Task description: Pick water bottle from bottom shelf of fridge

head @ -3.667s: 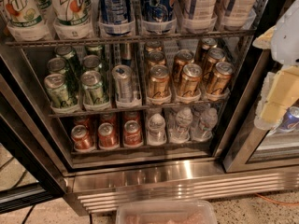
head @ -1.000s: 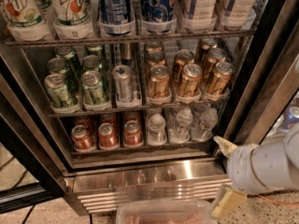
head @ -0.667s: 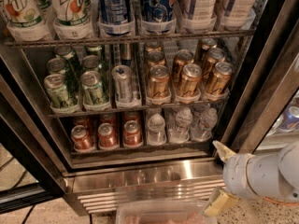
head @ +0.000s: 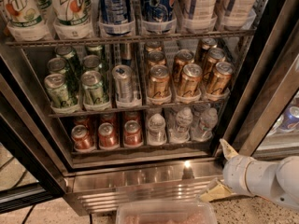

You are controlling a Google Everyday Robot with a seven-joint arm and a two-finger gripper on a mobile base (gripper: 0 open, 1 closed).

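Observation:
The fridge [head: 140, 183] stands open in front of me. Three clear crinkly water bottles [head: 181, 124] stand on the right half of the bottom shelf [head: 140, 149], behind its front rim. Red soda cans [head: 107, 135] fill the left half. My gripper [head: 220, 171] is at the lower right, in front of the ribbed base panel, below and to the right of the bottles. It is open and empty, with one beige fingertip [head: 228, 149] pointing up and the other low by the floor.
Gold cans [head: 189, 80] and green cans [head: 74, 85] sit on the rack above, and large bottles on the top rack. The dark door edge [head: 254, 92] stands at the right, close to my arm. A clear plastic bin [head: 163, 213] sits on the floor in front.
My arm has come down from the upper right to the lower right by the base panel. Over the last second the wrist has shifted slightly right and the fingers have turned toward the fridge.

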